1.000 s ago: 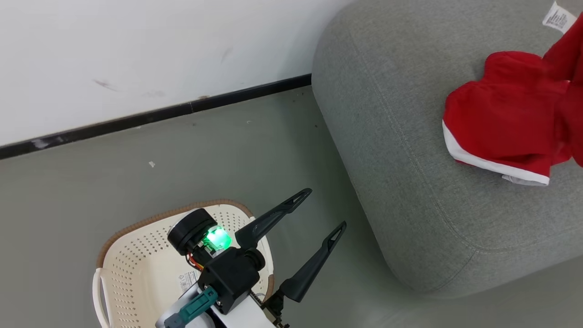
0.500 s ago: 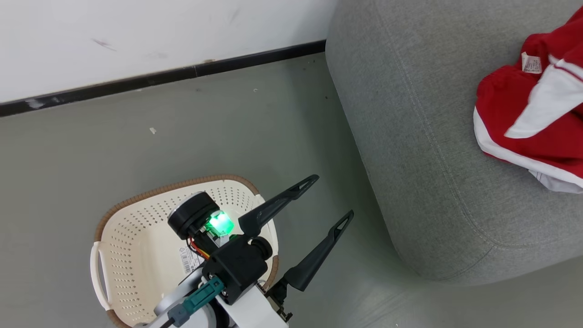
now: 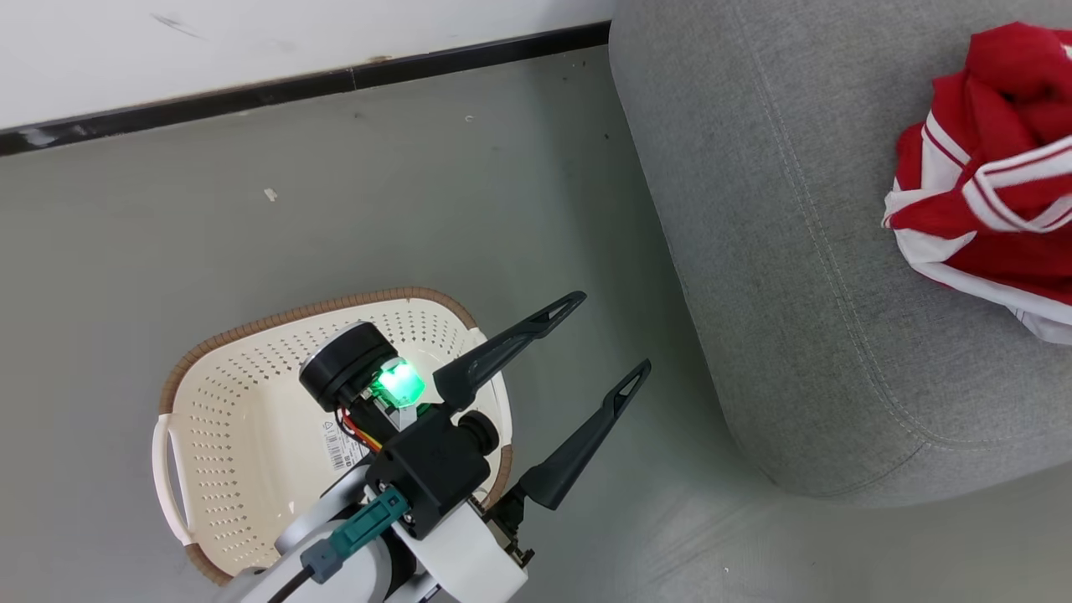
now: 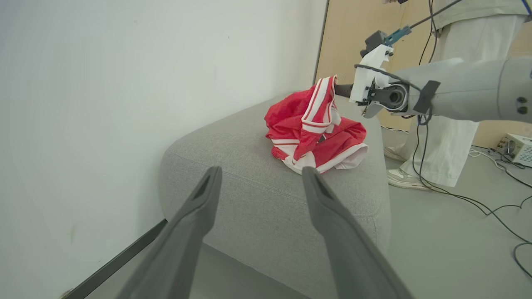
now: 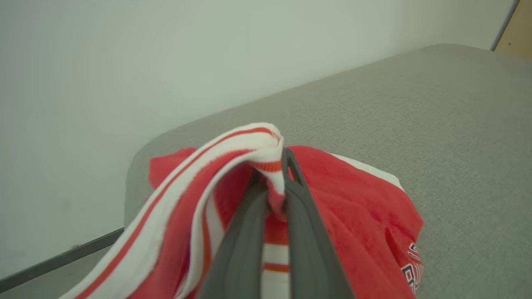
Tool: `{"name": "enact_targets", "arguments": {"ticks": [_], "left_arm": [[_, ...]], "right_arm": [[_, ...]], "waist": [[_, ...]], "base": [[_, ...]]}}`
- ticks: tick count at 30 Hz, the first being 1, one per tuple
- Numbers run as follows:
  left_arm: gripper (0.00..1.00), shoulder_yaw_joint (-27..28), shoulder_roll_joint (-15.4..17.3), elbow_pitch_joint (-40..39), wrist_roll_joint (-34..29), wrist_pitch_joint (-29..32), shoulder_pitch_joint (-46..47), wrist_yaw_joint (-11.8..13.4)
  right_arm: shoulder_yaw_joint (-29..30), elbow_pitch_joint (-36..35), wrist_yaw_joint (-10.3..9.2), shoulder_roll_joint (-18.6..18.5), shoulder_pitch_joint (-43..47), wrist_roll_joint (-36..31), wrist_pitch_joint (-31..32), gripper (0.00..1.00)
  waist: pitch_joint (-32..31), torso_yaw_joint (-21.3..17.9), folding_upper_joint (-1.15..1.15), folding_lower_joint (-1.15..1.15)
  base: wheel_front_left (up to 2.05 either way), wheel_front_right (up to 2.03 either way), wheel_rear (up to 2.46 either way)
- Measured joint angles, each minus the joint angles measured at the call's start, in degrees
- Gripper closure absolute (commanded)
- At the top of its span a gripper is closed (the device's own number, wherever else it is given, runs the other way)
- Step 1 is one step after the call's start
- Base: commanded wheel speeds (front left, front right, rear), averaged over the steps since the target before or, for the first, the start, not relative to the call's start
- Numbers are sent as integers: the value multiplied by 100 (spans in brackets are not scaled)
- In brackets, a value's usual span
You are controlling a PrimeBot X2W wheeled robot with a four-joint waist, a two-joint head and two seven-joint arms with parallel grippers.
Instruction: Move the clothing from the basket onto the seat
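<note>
Head view: my left gripper (image 3: 611, 331) hangs over the floor (image 3: 419, 167) just right of the one basket (image 3: 226, 394). Its fingers are spread wide, hold nothing and point towards the one seat (image 3: 796, 293). Bare floor separates the basket's rim from the seat's rounded corner. The clothing (image 3: 988, 193) lies in one red-and-white heap on the seat, back from its edge; I cannot count the pieces.

Left wrist view: my right forearm (image 4: 457, 89) reaches in level from the right to the top of the heap. One person's legs (image 4: 432, 145) stand beyond the seat.

Right wrist view: my right gripper (image 5: 272, 187) is pressed together, pinching a striped white hem of the clothing. Open cushion lies to its right.
</note>
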State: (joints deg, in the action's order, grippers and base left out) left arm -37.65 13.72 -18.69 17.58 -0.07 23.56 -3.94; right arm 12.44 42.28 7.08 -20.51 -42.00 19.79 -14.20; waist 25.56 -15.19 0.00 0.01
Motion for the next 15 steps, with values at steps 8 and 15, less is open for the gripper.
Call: {"name": "enact_targets", "arguments": {"ticks": [8,15], "left_arm": [[0,38,36,90,1,-58,64,-25],[0,24,34,169,4,-111,64,-34]], "right_arm": [[154,66,0,190,319,30,-12,100],[277,-205,0,203,344,92,-16,54]], "waist": [[21,-40,0,0],[-8,-105,0,0]], "base": [[0,0,0],[0,0,0]]}}
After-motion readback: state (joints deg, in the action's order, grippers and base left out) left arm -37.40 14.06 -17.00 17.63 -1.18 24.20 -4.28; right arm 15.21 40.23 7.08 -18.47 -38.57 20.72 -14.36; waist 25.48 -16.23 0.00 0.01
